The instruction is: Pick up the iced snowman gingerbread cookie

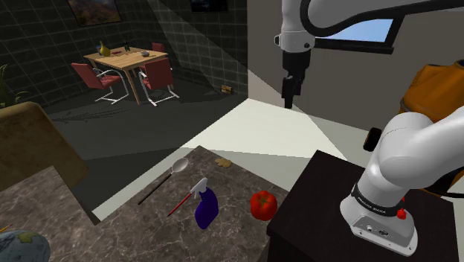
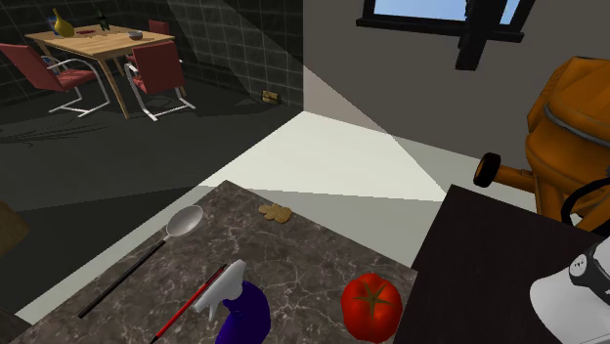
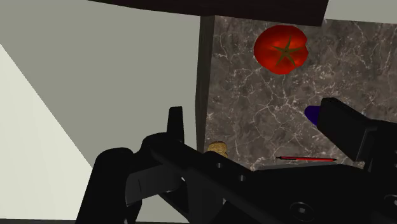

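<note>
Care is needed as the gripper (image 1: 288, 98), held high in the shoulder view's upper middle with fingers apart, is lowered and centred over the small tan cookie (image 1: 222, 161) lying near that view's centre, at the far edge of the bench (image 1: 230, 195).

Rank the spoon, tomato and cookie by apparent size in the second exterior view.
1. Spoon: longest by far, though thin.
2. Tomato: bulkier but shorter; it lies nearer the camera, which inflates it.
3. Cookie: clearly smallest, and farthest away.
</note>
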Motion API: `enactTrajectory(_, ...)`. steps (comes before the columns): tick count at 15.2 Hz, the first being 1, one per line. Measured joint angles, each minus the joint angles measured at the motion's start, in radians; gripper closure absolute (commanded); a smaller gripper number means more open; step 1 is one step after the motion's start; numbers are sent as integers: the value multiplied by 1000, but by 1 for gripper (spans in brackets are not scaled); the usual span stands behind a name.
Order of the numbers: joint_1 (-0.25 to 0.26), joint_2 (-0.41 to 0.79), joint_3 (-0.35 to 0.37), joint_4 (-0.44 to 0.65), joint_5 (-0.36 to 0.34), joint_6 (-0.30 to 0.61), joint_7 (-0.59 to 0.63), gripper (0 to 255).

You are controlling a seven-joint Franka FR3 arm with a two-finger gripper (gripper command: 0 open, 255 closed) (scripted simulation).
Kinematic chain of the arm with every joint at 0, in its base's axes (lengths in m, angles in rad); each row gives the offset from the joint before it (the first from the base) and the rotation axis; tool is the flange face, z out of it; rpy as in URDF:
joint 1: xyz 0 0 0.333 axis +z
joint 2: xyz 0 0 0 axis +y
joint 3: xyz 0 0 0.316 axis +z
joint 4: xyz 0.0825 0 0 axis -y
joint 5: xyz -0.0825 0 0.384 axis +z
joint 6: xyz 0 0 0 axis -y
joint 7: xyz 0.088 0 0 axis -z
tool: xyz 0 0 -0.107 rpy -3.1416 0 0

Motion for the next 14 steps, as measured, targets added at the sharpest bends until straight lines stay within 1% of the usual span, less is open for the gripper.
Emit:
enactTrajectory(2, 0, 10, 1, -7, 1, 16, 2, 0)
enactTrajectory(5, 1, 78, 9, -29, 4, 103, 11, 0)
enactTrajectory(9, 1, 205, 21, -39, 6, 237, 27, 0)
enactTrajectory(14, 0, 389, 38, -20, 3, 399, 52, 0)
